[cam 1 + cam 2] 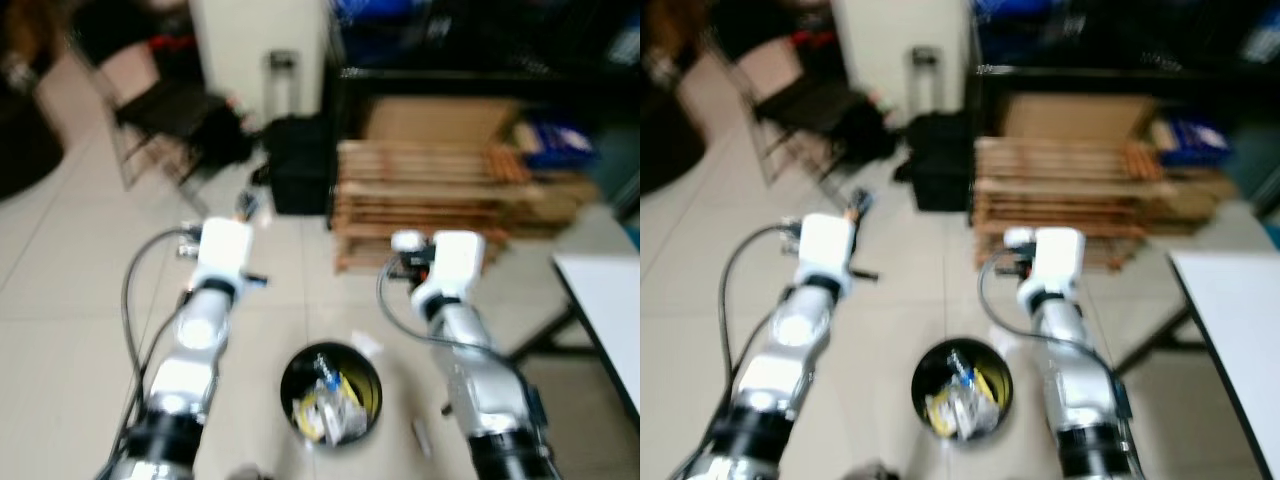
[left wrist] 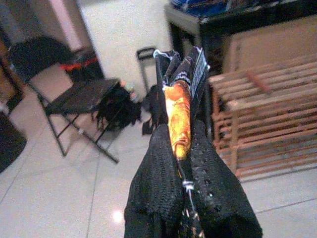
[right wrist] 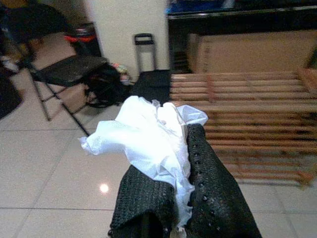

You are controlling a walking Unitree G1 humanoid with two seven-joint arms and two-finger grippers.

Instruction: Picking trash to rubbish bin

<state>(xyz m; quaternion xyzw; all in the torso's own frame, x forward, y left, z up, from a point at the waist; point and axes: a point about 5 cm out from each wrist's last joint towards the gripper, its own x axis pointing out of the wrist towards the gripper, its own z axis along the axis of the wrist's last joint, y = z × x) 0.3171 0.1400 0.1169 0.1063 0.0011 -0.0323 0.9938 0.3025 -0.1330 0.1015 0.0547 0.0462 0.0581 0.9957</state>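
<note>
A round black rubbish bin (image 1: 296, 376) stands on the tiled floor between my two arms, with yellow and white trash inside. My left gripper (image 2: 179, 136) is shut on a black and orange wrapper (image 2: 179, 96) that sticks up past the fingertips; it is held forward and left of the bin. My right gripper (image 3: 171, 153) is shut on a crumpled white plastic piece (image 3: 143, 131), held forward and right of the bin. In the blurred head views the white piece (image 1: 407, 240) shows at the tip of the right arm.
Stacked wooden pallets (image 1: 450, 190) and cardboard lie ahead on the right. A black bag (image 1: 300, 165) and a folding chair (image 1: 160, 110) stand ahead on the left. A white table (image 1: 610, 300) is at the right. Small scraps (image 1: 420, 432) lie by the bin.
</note>
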